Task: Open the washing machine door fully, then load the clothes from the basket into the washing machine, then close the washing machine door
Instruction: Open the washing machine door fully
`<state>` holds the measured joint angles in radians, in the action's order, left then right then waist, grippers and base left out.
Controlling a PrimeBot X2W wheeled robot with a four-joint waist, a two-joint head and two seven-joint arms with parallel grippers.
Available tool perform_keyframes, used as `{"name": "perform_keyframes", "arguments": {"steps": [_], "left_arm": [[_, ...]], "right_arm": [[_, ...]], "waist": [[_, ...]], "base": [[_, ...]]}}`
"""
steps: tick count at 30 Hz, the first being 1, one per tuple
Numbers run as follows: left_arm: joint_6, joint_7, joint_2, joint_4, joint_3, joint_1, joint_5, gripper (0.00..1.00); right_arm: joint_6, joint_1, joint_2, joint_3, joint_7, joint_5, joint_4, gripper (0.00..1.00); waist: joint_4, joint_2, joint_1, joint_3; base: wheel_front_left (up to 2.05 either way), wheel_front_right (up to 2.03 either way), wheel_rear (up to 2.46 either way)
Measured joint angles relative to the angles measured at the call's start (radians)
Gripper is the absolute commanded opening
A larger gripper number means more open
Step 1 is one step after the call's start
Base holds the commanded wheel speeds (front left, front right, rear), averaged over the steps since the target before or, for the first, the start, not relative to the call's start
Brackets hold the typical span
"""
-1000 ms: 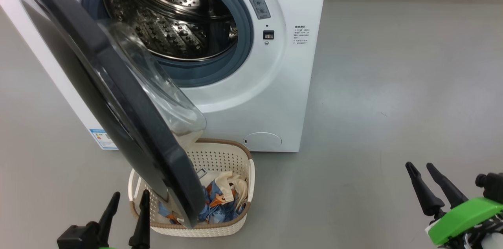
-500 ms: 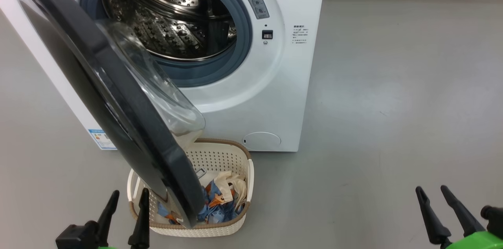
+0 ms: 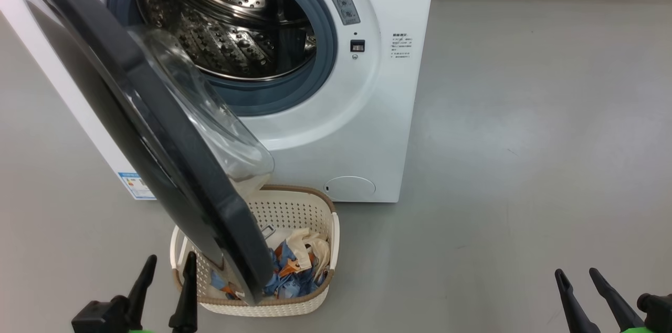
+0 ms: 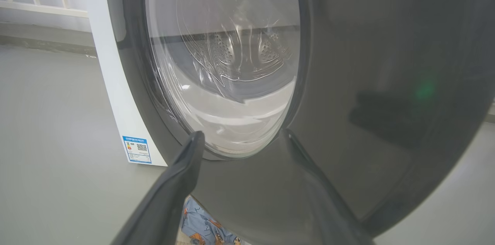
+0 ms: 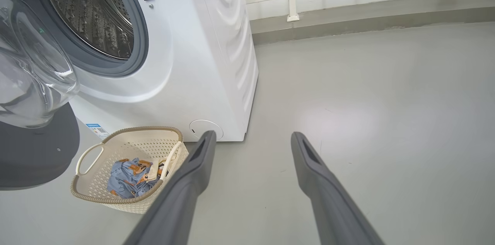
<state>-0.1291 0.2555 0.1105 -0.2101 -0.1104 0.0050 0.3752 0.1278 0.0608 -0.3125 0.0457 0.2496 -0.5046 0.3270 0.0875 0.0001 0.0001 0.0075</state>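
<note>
The main hazard is arising from the washing machine door (image 3: 157, 144), which is hanging part-way open and, in the head view, is overlapping the left part of the basket (image 3: 294, 209). A reach for the clothes (image 3: 294, 270) from that side would probably be striking the black rim or the bulging glass. A push on the glossy rim could also be slipping, and the door might then be swinging back toward the drum (image 3: 231, 33). The basket looks light, so a glancing contact would likely be sliding or tipping it. The left gripper (image 3: 172, 257) is hovering just beside the door's lower edge, jaws spread wide and holding nothing. The right gripper (image 3: 576, 271) is hanging well apart over the bare floor (image 3: 525, 138), equally wide and empty. The door is showing a wide dark rim around a clear glass bowl and is leaning out from the left side of the washing machine (image 3: 388, 112). The basket is sitting on the floor just in front of the machine. The blue printed garments and a cream cloth are lying crumpled inside it.
</note>
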Motion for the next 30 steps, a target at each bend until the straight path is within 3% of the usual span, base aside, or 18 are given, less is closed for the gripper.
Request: {"name": "perform_keyframes", "arguments": {"steps": [5,7,14,20,25,30], "left_arm": [[0.0,0.0,-0.007,0.006,0.018,0.0,0.002,1.0],[0.0,0.0,-0.011,0.016,0.027,-0.001,0.011,0.0],[0.0,0.0,-0.029,0.113,0.106,-0.009,0.028,0.0],[0.0,0.0,-0.05,0.301,0.177,-0.036,0.024,0.0],[0.0,0.001,-0.063,0.517,0.115,-0.051,0.025,0.0],[0.001,-0.025,-0.063,0.606,-0.063,-0.052,0.007,0.0]], "right_arm": [[0.0,0.0,0.002,-0.005,0.0,0.001,-0.005,1.0],[0.0,0.0,0.003,-0.007,0.0,0.001,-0.008,1.0],[0.0,0.0,0.003,-0.01,0.0,0.001,-0.016,1.0],[0.0,0.0,0.003,-0.009,0.0,0.001,-0.015,1.0],[0.0,0.0,0.003,-0.012,0.0,0.002,-0.014,1.0],[0.0,0.0,0.004,-0.015,0.0,0.002,-0.016,1.0]], "waist": [[0.003,0.0,0.0,0.001],[0.005,0.0,0.0,0.0],[0.011,0.0,-0.0001,-0.002],[0.013,0.0,-0.0001,-0.001],[0.007,0.0,-0.0001,0.006],[0.0,0.0,-0.0001,0.015]], "base": [[0.0,0.0,0.0],[0.0,0.0,0.0],[0.0,0.0,0.0],[0.0,0.0,0.0],[0.0,0.0,0.0],[0.0,0.0,0.0]]}}
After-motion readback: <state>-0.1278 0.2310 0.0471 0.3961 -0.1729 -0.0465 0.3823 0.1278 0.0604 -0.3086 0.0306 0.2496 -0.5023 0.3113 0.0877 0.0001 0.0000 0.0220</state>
